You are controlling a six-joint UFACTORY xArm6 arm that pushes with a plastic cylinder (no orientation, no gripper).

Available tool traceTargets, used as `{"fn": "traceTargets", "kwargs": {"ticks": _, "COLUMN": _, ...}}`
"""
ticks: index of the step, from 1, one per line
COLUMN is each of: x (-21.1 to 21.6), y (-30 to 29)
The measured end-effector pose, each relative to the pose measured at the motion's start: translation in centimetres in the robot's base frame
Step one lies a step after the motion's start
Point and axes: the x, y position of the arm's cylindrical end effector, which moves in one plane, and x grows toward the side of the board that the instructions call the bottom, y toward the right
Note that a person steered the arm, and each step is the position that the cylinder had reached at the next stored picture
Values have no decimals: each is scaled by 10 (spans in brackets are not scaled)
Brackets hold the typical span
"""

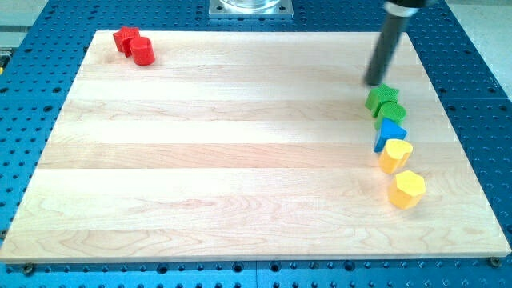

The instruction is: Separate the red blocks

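Note:
Two red blocks sit touching at the view's top left of the wooden board: a star-like red block [126,38] and a red cylinder [143,52] just to its lower right. My tip [374,83] is far away at the view's right, just above and left of a green block [382,98]. It touches no red block.
A column of blocks runs down the right side: the green block, a second green block [391,113], a blue block [390,132], a yellow block [394,155] and a yellow hexagon [407,190]. The board [240,160] lies on a blue perforated table.

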Motion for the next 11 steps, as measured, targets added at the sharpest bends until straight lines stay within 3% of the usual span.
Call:
{"fn": "traceTargets", "kwargs": {"ticks": 1, "x": 59, "y": -166}}
{"fn": "traceTargets", "kwargs": {"ticks": 3, "x": 2, "y": -422}}
{"fn": "traceTargets", "kwargs": {"ticks": 4, "x": -25, "y": -466}}
{"fn": "traceTargets", "kwargs": {"ticks": 5, "x": -93, "y": -457}}
{"fn": "traceTargets", "kwargs": {"ticks": 6, "x": -120, "y": -431}}
{"fn": "traceTargets", "kwargs": {"ticks": 7, "x": -84, "y": -358}}
{"fn": "traceTargets", "kwargs": {"ticks": 8, "x": -19, "y": -277}}
{"fn": "traceTargets", "kwargs": {"ticks": 9, "x": -4, "y": -211}}
{"fn": "traceTargets", "kwargs": {"ticks": 11, "x": 33, "y": -222}}
